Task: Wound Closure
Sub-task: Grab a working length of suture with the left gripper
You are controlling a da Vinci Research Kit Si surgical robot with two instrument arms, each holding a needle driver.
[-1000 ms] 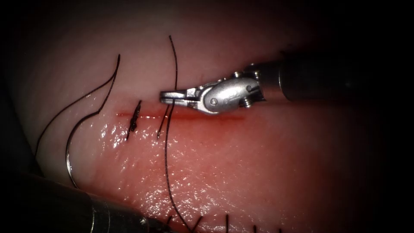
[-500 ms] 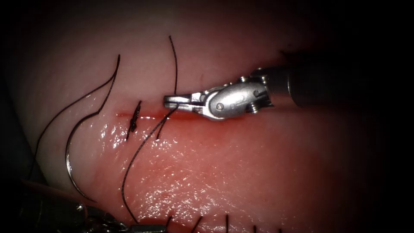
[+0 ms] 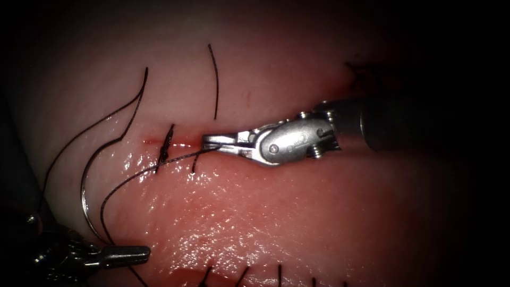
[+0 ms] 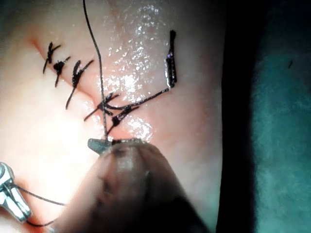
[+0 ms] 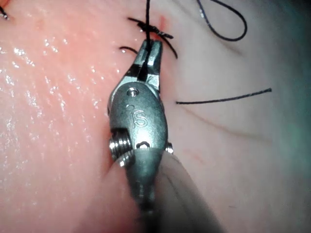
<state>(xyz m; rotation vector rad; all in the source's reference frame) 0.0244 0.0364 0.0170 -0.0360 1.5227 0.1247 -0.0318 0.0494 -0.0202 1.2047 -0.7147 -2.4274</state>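
The right arm's silver tool (image 3: 208, 141) pinches the thin black thread (image 3: 138, 175) shut at the red cut (image 3: 180, 143) in the pink tissue (image 3: 319, 212). The left arm's dark tool (image 3: 143, 255) grips the same strand, swung leftward within the last second; a knot being tightened, I'd say. The curved steel needle (image 3: 83, 196) lies free, left of the cut, and the next pull wants even tension.

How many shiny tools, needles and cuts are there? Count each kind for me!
Tools: 2, the right tool and the left tool, each with fingers shut on the thread.
Curved needle: 1, lying on the tissue left of the red cut, held by neither tool.
Cuts: at least 2.
Total: at least 5.

Needle (image 3: 85, 204) and thread (image 3: 159, 162) on tissue (image 3: 297, 212)
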